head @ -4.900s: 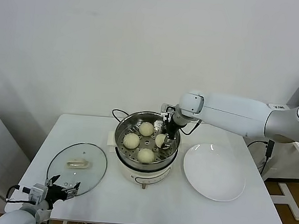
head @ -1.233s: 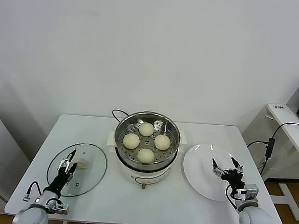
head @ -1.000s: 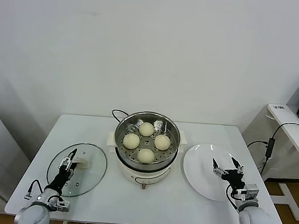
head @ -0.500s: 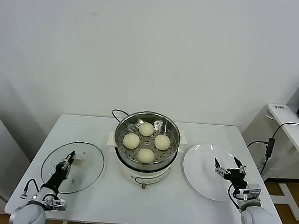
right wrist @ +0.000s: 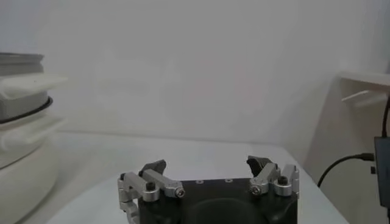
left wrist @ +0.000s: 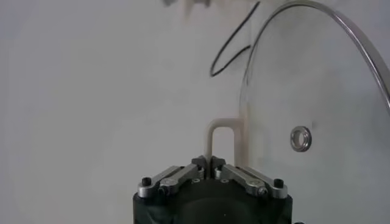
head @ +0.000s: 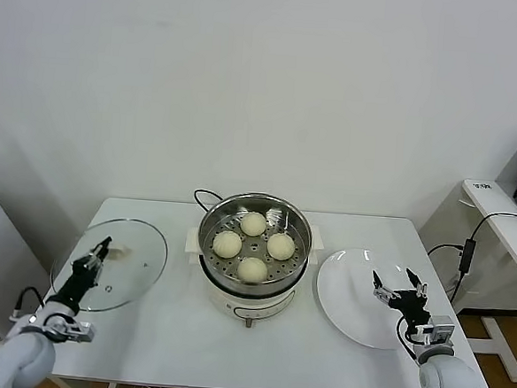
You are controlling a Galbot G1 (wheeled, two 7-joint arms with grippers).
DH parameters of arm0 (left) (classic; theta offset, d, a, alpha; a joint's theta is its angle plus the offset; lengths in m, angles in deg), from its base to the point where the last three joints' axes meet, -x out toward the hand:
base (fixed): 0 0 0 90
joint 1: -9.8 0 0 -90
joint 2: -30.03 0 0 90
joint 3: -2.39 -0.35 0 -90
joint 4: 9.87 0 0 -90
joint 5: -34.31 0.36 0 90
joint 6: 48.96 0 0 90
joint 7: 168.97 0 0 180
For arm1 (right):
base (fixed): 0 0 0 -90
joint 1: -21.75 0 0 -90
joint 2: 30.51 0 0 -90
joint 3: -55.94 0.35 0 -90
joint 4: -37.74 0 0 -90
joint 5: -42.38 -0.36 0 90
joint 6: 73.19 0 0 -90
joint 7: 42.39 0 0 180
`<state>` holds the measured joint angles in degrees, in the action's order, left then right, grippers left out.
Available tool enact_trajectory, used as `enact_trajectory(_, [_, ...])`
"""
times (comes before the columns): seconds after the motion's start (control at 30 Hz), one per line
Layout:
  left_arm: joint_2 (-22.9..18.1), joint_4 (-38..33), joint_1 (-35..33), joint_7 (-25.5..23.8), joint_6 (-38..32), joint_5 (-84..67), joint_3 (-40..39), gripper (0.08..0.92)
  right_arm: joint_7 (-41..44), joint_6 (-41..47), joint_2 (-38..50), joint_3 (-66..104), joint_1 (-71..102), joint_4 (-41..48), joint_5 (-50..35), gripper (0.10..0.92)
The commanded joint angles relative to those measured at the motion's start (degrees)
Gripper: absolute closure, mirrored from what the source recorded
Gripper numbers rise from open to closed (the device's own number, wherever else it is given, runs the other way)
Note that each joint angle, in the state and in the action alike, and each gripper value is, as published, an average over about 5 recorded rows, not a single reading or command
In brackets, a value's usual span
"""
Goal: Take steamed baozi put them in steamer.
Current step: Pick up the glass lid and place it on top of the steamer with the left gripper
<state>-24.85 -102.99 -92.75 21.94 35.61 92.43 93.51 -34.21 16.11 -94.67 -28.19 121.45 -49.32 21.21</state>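
Four smooth, round, pale cream-white steamed baozi (head: 253,244) are seen lying in the round shiny steel steamer basket (head: 256,210) with perforated floor, set on a cream-white cooker base (head: 249,303) near the middle of the white table (head: 318,358). A black cord (head: 202,194) is seen behind the steamer.

The round glass lid (head: 112,264) with a steel rim is held tilted and lifted off the table at its left side, well apart from the steamer. Its cream handle (left wrist: 222,137) is clamped between the closed fingers of the left gripper (head: 94,254); in the left wrist view the handle is seen pinched at the fingertips (left wrist: 210,163), with a small steel vent ring (left wrist: 300,137) showing in the glass.

The right gripper (head: 399,286) is held over the near right edge of the flat round white plate (head: 358,294), to the right of the steamer. Its fingers (right wrist: 152,168) are spread wide apart with nothing between them.
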Motion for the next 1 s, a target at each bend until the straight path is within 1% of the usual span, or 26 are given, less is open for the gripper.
enact_trajectory(0.03, [6.6, -10.0, 2.5, -6.8, 5.4, -9.4, -0.9, 0.891, -0.1, 0.2, 0.2, 0.1, 0.0, -0.9, -0.1, 0.203])
enact_trajectory(0.3, [7.1, -19.4, 7.5, -13.0, 18.4, -6.1, -10.3, 0.891, 0.0, 0.2, 0.2, 0.3, -0.2, -0.8, -0.1, 0.203])
enact_trajectory(0.57, [6.3, -22.9, 14.0, -19.4, 27.8, 0.2, -20.9, 0.891, 0.1, 0.0, 0.2, 0.3, -0.4, -0.4, -0.2, 0.203])
enact_trajectory(0.67, [4.8, -23.2, 17.1, -20.9, 31.4, 2.4, -25.2, 0.891, 0.0, 0.0, 0.4, 0.3, -0.4, -0.4, -0.2, 0.203])
enact_trajectory(0.83, [1.1, -22.6, 21.9, -22.8, 37.8, 5.4, -31.7, 0.891, -0.2, 0.0, 0.6, 0.3, -0.4, -0.2, -0.3, 0.203])
enact_trajectory(1.0, [-3.1, -20.0, 25.4, -23.8, 39.8, 7.5, -35.4, 0.891, -0.3, 0.1, 1.0, 0.4, -0.2, -0.2, -0.3, 0.203])
